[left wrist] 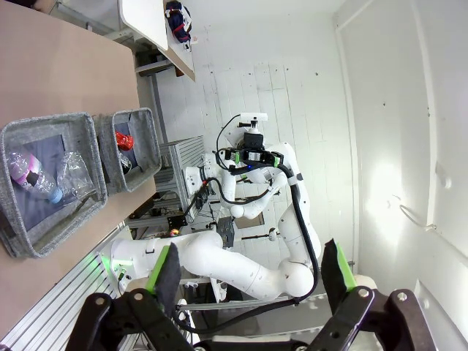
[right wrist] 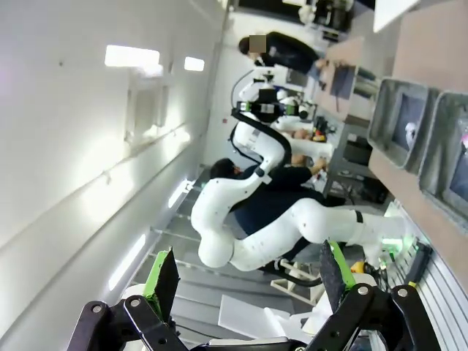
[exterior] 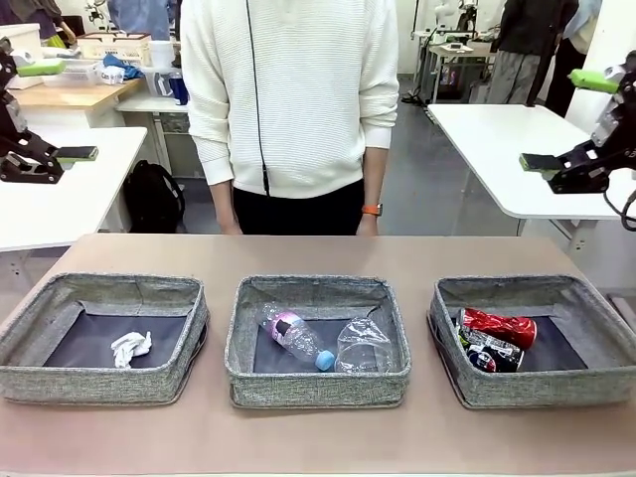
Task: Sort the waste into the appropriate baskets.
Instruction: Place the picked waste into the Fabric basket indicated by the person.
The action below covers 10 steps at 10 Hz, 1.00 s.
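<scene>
Sorting looks complete: wad [exterior: 130,348] in left basket [exterior: 30,373], bottle [exterior: 294,337] and cup [exterior: 364,347] centre, cans [exterior: 495,340] right. Both grippers [exterior: 48,111] [exterior: 574,121] hang released at the upper corners.

left basket [exterior: 60,378]: paper wad [exterior: 131,348] | middle basket [exterior: 318,388]: bottle [exterior: 295,336], cup [exterior: 364,346] | right basket [exterior: 596,383]: cans [exterior: 494,340]

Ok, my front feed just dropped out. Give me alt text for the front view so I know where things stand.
Three grey baskets sit in a row on the table: the left basket holds a white paper wad, the middle basket a clear bottle and plastic cup, the right basket three cans. Both grippers, left and right, hang open and raised at the edges; a person stands opposite.
</scene>
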Each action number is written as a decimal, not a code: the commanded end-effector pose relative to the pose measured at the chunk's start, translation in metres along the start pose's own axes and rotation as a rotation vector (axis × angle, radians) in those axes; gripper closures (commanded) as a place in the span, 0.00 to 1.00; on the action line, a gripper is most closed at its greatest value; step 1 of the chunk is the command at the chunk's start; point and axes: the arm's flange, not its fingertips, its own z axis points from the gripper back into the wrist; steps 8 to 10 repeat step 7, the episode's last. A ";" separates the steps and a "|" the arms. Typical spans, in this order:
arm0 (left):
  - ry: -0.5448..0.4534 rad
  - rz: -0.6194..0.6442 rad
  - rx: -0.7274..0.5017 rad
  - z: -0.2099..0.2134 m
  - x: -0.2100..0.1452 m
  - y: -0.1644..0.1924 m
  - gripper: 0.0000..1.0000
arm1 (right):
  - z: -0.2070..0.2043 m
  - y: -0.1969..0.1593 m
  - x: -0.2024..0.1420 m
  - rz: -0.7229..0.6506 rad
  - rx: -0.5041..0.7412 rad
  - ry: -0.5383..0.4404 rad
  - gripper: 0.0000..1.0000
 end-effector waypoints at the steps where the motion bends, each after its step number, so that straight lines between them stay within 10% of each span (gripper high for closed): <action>1: 0.003 -0.013 -0.021 0.001 0.000 -0.002 0.00 | -0.001 0.004 0.000 0.015 0.028 -0.012 0.00; 10: 0.003 -0.013 -0.021 0.001 0.000 -0.002 0.00 | -0.001 0.004 0.000 0.015 0.028 -0.012 0.00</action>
